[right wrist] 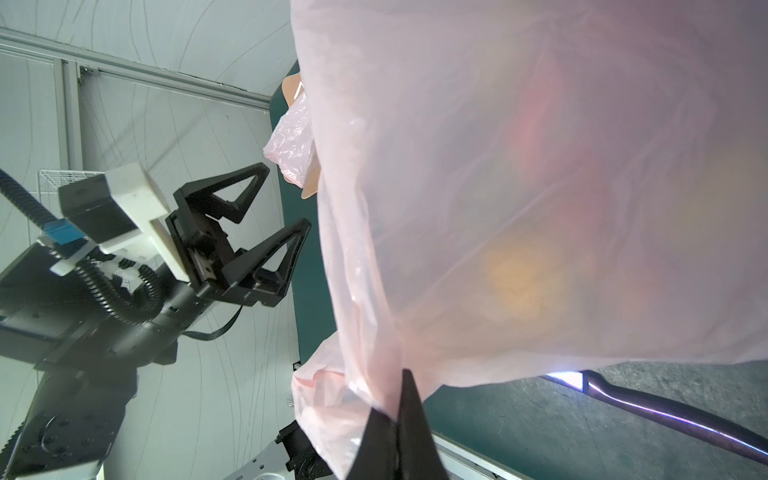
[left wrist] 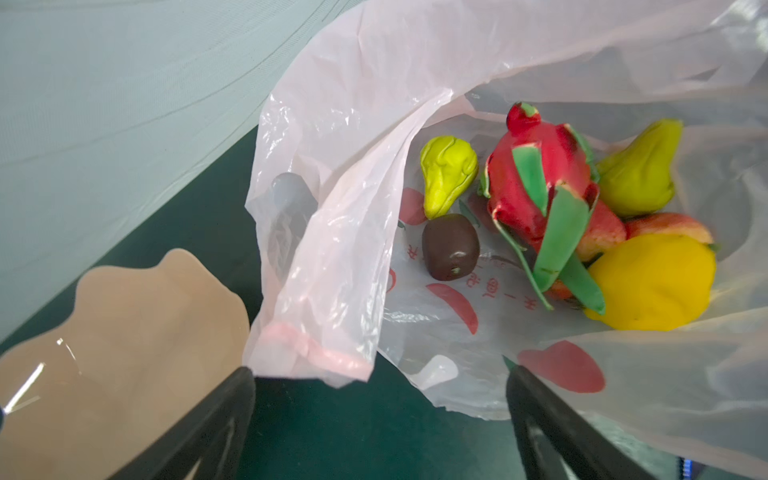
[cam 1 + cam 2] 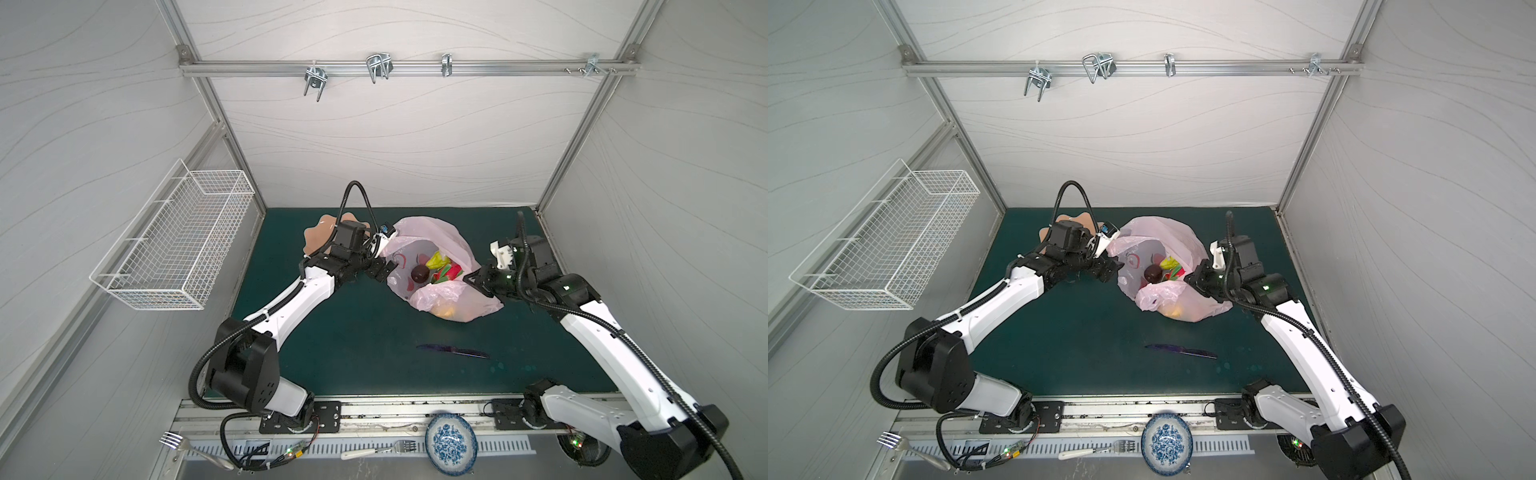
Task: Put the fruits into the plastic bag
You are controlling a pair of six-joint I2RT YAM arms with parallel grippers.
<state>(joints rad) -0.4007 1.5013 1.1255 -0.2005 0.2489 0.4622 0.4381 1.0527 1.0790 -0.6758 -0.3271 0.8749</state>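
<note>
The pale pink plastic bag (image 3: 432,232) (image 3: 1165,232) lies on the green mat with its mouth open towards the left. Inside it the left wrist view shows the fruits: a red-green dragon fruit (image 2: 536,183), a yellow lemon (image 2: 652,282), two green pears (image 2: 446,174) (image 2: 640,174), a red apple (image 2: 665,226) and a dark brown round one (image 2: 450,247). My left gripper (image 3: 384,270) (image 2: 380,374) is open and empty at the bag's mouth. My right gripper (image 3: 471,276) (image 1: 405,374) is shut on the bag's rim on the right side, holding it up.
A peach scalloped bowl (image 3: 318,239) (image 2: 124,353) sits just behind my left wrist. A purple knife (image 3: 453,351) lies on the mat nearer the front. A white wire basket (image 3: 174,245) hangs on the left wall. A blue-patterned plate (image 3: 451,442) and forks lie off the mat's front edge.
</note>
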